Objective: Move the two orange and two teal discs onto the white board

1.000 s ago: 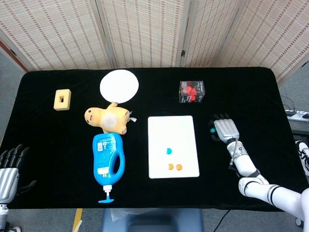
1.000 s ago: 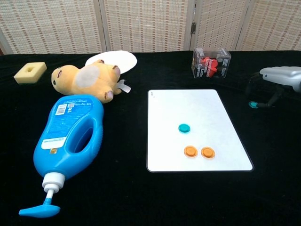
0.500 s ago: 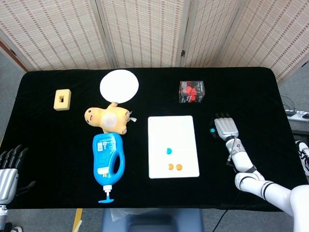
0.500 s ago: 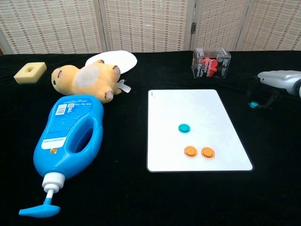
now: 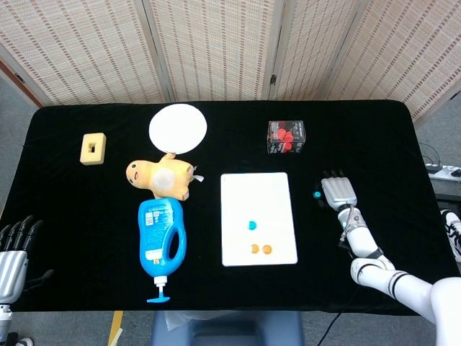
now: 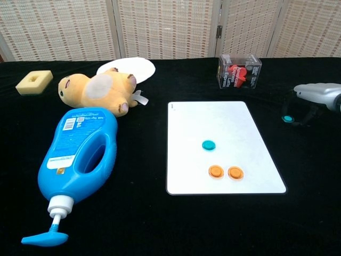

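Teal shows at the fingertips of the right hand (image 5: 338, 192), where one teal disc (image 6: 287, 119) lies on the black bench (image 5: 389, 137). To that hand's left lies the white board (image 6: 224, 149), carrying the other teal disc (image 6: 208, 144) and two orange discs (image 6: 226, 172). Beyond the hand sits a clear box of red pieces (image 5: 286, 136). The left hand (image 5: 13, 252) hangs off the bench's near-left corner, fingers apart, holding nothing.

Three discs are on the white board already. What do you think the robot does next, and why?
Probably the right hand pinches the last teal disc and carries it left, over the white board. That disc sits at its fingertips, off the board's right edge, not yet pinched, while one teal disc and two orange discs already lie there.
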You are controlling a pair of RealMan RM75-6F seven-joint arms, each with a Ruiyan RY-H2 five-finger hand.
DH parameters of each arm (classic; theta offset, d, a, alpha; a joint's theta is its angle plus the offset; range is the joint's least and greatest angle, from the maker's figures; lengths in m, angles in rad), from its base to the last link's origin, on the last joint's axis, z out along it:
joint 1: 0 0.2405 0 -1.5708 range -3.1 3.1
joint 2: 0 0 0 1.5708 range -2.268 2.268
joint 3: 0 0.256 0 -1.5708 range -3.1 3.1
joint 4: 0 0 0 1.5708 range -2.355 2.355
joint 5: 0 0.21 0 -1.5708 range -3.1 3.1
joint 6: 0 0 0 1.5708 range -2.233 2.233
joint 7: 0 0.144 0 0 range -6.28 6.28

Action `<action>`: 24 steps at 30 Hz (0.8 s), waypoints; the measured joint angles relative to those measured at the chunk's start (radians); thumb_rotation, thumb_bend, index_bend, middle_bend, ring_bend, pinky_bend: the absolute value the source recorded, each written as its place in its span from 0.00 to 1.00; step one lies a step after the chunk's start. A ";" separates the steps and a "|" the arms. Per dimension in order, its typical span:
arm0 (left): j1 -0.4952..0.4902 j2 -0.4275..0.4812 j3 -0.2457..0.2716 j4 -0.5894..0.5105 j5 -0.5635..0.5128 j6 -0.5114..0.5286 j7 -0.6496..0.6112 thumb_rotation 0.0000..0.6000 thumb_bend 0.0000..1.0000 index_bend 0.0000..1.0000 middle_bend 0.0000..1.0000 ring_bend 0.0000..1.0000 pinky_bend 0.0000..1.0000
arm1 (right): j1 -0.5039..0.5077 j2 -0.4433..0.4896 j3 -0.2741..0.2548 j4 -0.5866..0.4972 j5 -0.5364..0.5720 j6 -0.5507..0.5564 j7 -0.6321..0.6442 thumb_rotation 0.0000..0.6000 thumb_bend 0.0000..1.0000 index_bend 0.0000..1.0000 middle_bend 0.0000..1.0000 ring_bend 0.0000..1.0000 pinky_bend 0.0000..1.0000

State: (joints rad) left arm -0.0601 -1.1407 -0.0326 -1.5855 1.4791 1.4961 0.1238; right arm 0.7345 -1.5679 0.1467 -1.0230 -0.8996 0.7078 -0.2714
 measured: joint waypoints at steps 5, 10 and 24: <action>0.000 0.000 0.000 0.001 -0.001 -0.001 0.000 1.00 0.09 0.00 0.00 0.00 0.00 | 0.002 -0.007 0.005 0.011 0.002 -0.005 -0.005 1.00 0.43 0.43 0.15 0.08 0.00; -0.001 0.000 -0.001 0.001 -0.002 -0.002 0.000 1.00 0.09 0.00 0.00 0.00 0.00 | 0.005 -0.016 0.009 0.024 0.007 -0.012 -0.010 1.00 0.43 0.45 0.15 0.08 0.00; -0.004 0.002 -0.002 -0.001 -0.001 -0.004 0.001 1.00 0.09 0.00 0.00 0.00 0.00 | -0.001 -0.002 0.016 -0.003 -0.001 -0.003 -0.013 1.00 0.43 0.47 0.16 0.08 0.00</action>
State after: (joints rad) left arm -0.0645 -1.1389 -0.0348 -1.5869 1.4784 1.4923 0.1247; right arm 0.7338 -1.5699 0.1631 -1.0264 -0.9007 0.7045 -0.2844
